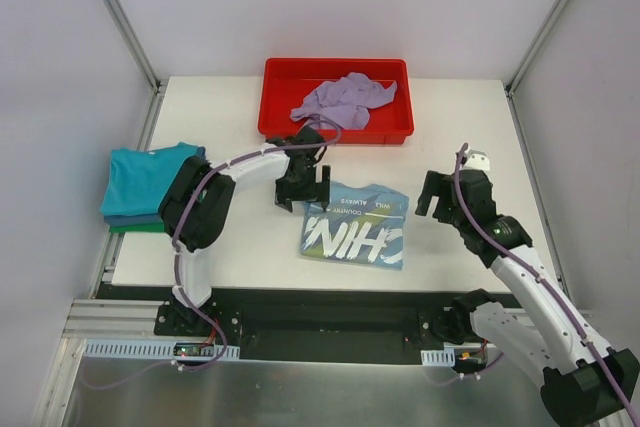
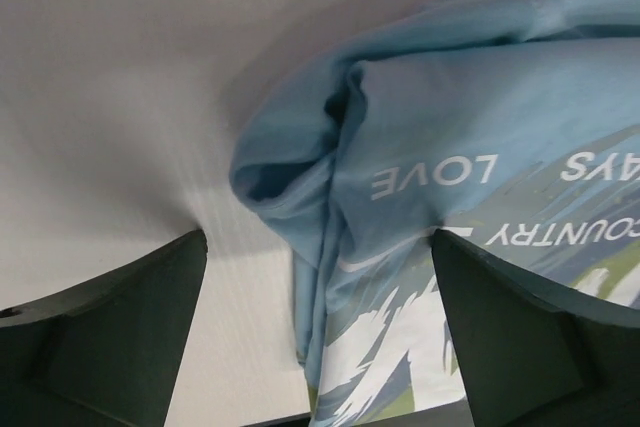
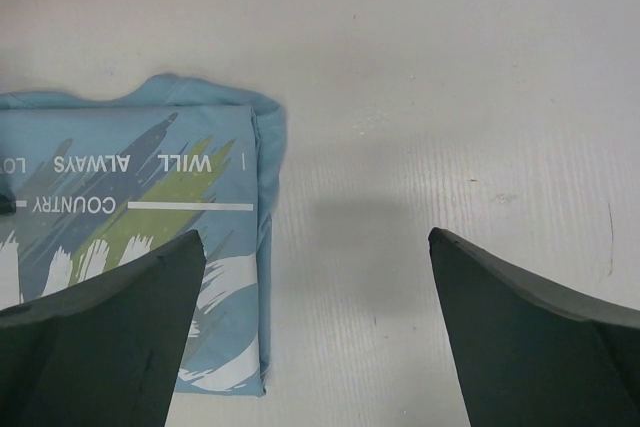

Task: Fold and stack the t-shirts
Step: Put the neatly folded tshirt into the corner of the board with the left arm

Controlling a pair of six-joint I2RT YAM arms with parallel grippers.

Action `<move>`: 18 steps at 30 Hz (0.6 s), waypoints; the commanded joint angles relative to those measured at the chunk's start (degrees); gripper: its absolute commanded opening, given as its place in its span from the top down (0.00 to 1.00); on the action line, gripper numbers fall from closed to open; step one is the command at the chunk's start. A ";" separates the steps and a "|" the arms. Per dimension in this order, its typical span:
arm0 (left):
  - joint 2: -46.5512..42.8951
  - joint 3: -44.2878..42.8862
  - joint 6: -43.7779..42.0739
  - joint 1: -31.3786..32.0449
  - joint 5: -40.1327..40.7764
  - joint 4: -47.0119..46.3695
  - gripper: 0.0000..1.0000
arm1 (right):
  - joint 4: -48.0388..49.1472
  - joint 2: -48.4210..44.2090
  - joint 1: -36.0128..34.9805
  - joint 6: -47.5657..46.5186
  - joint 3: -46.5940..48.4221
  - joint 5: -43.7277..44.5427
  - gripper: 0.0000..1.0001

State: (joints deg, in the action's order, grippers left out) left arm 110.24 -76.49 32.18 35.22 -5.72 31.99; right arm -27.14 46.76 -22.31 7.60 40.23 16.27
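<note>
**Folded light blue shirt on the table between two open-jawed arms**

Seen from above, the light blue t-shirt lies folded into a rough rectangle at the middle of the white table. The left jaws are apart and hang over its upper left corner. The left wrist view shows that corner bunched into loose, rounded layers between the two fingers. Whether the fingers touch the cloth cannot be told. The right jaws are also apart and hold nothing. They sit above bare table just beside the shirt's right edge.

A lavender t-shirt lies crumpled in the red tray at the far edge. At the left edge is a folded stack with a teal t-shirt on top and a dark green t-shirt at the bottom.

Risks, as a judgement:
- **Partial grip:** if the left jaws close on only the top layer of the bunched corner, the fold would probably spill open when lifted.
- **One-sided lift:** the right jaws are off the cloth, so a lift from the left alone could let the far side droop and unfold.
- **Stack disturbance:** the left arm's elbow is near the stack, and a wide sweep could nudge it.

The white print on the shirt appears upside down to all three cameras:
- Small capitals read "I WILL ALWAYS LOVE", with "COUNTRY" on a nearby line.
- Large letters read "CHIN", and the fold hides anything further.

No brand label is visible.
</note>
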 commanded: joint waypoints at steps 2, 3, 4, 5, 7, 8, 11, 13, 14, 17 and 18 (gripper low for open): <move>3.66 -4.19 -0.45 1.07 0.26 0.62 0.16 | -0.20 -1.85 0.24 0.76 -0.24 2.01 0.04; 4.89 -4.98 -0.54 1.16 0.44 0.79 0.19 | -0.20 -1.76 0.16 0.41 -0.50 2.36 0.04; 5.42 -5.51 -0.98 1.25 0.53 0.88 0.21 | -0.20 -1.59 0.24 0.05 -0.76 2.88 0.04; 6.39 -6.21 -1.42 1.25 0.62 1.23 0.23 | -0.29 -1.41 0.24 -0.30 -0.94 3.50 0.04; 7.89 -7.09 -1.77 1.51 0.09 2.20 0.26 | -0.46 -0.97 0.33 -0.48 -1.29 4.38 0.04; 8.24 -7.10 -1.77 1.69 0.18 2.29 0.27 | -0.72 -0.88 0.51 -0.39 -1.38 4.29 0.04; 9.29 -6.83 -1.78 2.83 0.53 2.38 0.36 | -0.81 -0.88 0.42 -0.21 -1.91 4.21 0.04; 10.17 -6.92 -1.51 3.80 0.44 2.47 0.41 | -0.81 -0.80 0.60 -0.65 -2.00 4.82 0.04; 10.70 -7.01 -1.34 4.32 0.62 2.47 0.45 | -0.81 -0.62 0.51 -0.91 -2.00 5.34 0.04; 12.81 -7.71 -0.98 5.47 1.67 2.90 0.55 | -0.73 -0.36 0.77 -1.62 -2.35 6.58 0.04; 13.51 -8.06 -0.90 5.73 2.19 3.17 0.61 | -0.64 -0.10 0.86 -1.71 -2.52 6.75 0.04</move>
State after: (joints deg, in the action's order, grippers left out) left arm 117.56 -85.21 30.89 38.61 -4.40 34.57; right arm -27.77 46.22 -21.93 7.01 37.98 20.14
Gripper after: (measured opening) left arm 0.471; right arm 0.963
